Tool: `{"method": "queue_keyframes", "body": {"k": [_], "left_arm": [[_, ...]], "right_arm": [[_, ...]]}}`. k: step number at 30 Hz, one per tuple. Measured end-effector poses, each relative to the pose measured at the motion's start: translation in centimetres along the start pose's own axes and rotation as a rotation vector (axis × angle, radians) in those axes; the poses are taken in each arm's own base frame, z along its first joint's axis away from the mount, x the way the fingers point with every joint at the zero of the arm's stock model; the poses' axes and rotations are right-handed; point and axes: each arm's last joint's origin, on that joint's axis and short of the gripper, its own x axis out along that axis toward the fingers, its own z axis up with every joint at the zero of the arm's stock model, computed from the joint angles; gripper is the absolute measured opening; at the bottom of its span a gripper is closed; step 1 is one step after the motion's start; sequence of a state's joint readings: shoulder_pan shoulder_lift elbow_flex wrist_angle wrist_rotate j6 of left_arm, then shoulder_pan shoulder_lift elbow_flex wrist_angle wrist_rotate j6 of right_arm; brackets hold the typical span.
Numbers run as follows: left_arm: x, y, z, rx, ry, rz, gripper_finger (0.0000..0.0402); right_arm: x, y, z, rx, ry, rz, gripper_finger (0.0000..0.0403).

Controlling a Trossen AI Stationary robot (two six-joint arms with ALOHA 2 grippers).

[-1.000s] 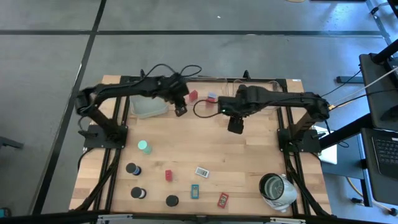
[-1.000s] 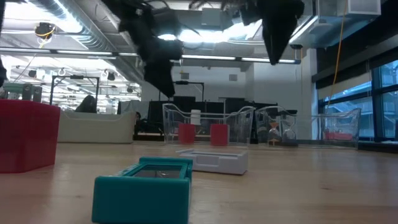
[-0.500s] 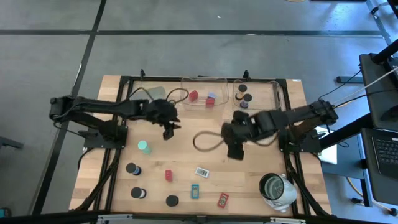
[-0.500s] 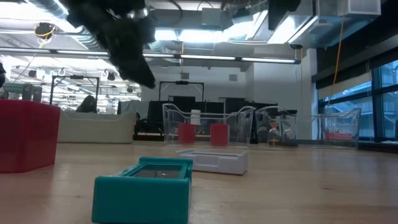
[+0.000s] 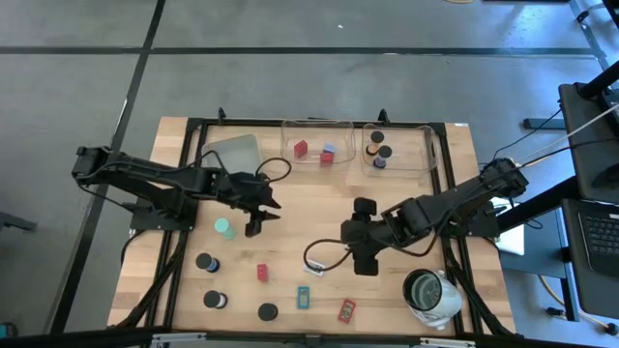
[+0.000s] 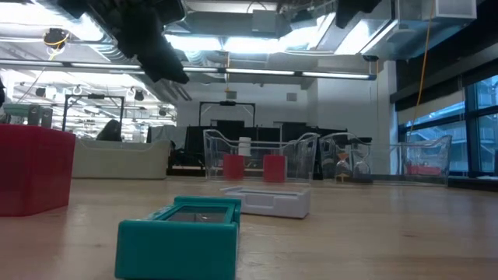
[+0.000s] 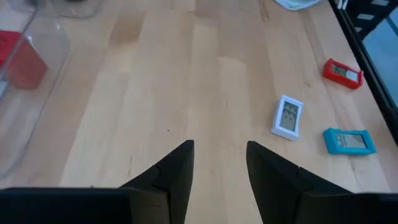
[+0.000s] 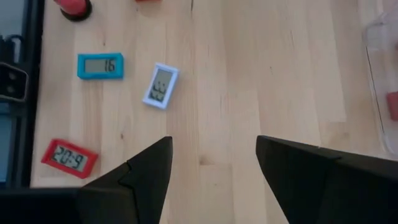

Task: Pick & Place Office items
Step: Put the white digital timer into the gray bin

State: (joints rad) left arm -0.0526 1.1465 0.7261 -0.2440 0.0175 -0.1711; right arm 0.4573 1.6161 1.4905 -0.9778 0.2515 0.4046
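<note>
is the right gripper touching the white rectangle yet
Apart. The right wrist view shows the right gripper with open, empty jaws and bare table between them and the white rectangle, which lies free beside the teal rectangle.

Illumination is bright, even and overhead. In the low view, ceiling light strips (image 6: 257, 43) at the upper centre of the frame glare to near white, and windows (image 6: 459, 132) at the right edge admit daylight. The arm (image 6: 136, 35) at the upper left is backlit to a dark, smeared silhouette. The teal block (image 6: 177, 237) in the lower left foreground is soft, the room behind sharper. In the high view the table (image 5: 290, 232) at centre is evenly lit, with faint, short shadows under the arms. Both wrist views are soft, and the clear tray (image 7: 25, 93) at the left edge shows pale reflections.
</note>
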Motion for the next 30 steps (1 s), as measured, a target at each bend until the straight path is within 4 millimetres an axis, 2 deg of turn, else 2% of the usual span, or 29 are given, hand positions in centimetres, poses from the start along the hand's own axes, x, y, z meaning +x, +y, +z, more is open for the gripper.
{"method": "queue_keyframes", "body": {"k": [6,11,18,23,30], "left_arm": [[0.0,0.0,0.2,-0.018,-0.021,0.022,0.0157],[0.0,-0.2,0.2,0.011,-0.023,0.012,0.0191],[0.6,-1.9,0.7,0.021,-0.1,-0.06,0.0234],[3.0,-3.7,0.4,0.114,-0.116,-0.08,0.0246],[7.7,-5.4,-0.9,0.167,-0.139,-0.108,0.0245]], "right_arm": [[0.0,0.3,0.8,0.053,-0.084,0.018,0.0241],[0.0,0.1,0.9,0.099,-0.098,-0.008,0.0276],[0.0,0.2,0.8,0.221,-0.09,0.013,0.0315],[0.0,0.3,0.8,0.263,-0.076,0.039,0.0317],[0.0,0.2,0.7,0.262,-0.065,0.042,0.0311]]}}
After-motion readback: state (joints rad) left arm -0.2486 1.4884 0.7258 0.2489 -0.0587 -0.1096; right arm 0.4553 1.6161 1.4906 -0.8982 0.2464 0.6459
